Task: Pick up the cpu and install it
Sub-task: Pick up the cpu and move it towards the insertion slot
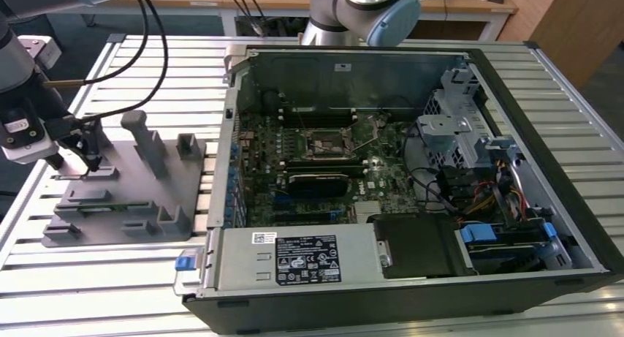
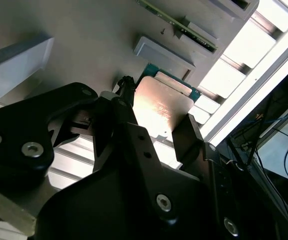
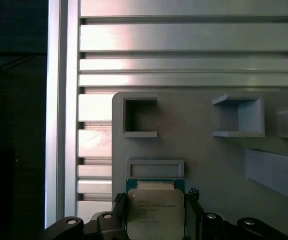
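1. Black two-fingered gripper (image 3: 155, 196) is closed on the small flat square cpu (image 3: 155, 212) with a silvery metal top and green rim; in both wrist views one finger presses on each opposite edge.
2. The cpu sits low over the grey plastic holder tray (image 1: 117, 205); lifted or resting, cannot tell.
3. The tray lies on a silver slatted metal table (image 1: 98, 278), at the exterior view's left.
4. An open black computer case (image 1: 410, 66) stands to the tray's right, with the black-framed square socket (image 1: 325, 142) on its green motherboard.

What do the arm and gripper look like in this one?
The arm is silver-grey tubing with light-blue joint caps. Black cables loop to a white wrist block bearing a small label. The gripper is matte black, with angular links and silver screw heads.
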Tool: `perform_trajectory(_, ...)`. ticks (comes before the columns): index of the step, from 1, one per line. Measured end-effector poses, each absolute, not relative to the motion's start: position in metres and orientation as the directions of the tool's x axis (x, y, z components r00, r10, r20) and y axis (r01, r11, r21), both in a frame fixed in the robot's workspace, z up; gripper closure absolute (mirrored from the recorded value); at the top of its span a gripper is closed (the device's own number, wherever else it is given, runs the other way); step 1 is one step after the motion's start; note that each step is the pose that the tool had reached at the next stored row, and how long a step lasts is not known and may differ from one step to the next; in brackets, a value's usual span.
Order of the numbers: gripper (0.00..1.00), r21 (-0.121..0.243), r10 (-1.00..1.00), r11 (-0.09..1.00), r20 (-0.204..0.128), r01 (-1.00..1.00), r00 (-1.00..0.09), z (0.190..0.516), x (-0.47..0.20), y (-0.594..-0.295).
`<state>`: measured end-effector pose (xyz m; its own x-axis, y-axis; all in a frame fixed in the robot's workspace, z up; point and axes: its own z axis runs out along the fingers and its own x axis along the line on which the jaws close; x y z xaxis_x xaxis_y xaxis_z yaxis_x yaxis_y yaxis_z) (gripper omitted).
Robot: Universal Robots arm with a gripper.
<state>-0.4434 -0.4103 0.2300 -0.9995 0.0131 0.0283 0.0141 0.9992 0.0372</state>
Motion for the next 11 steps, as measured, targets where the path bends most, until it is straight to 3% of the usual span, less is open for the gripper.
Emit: perform_trajectory(11,0.46,0.037,0.013,0.999,0.028,0.014,-1.0,0.2367,-0.4434,-0.4103)
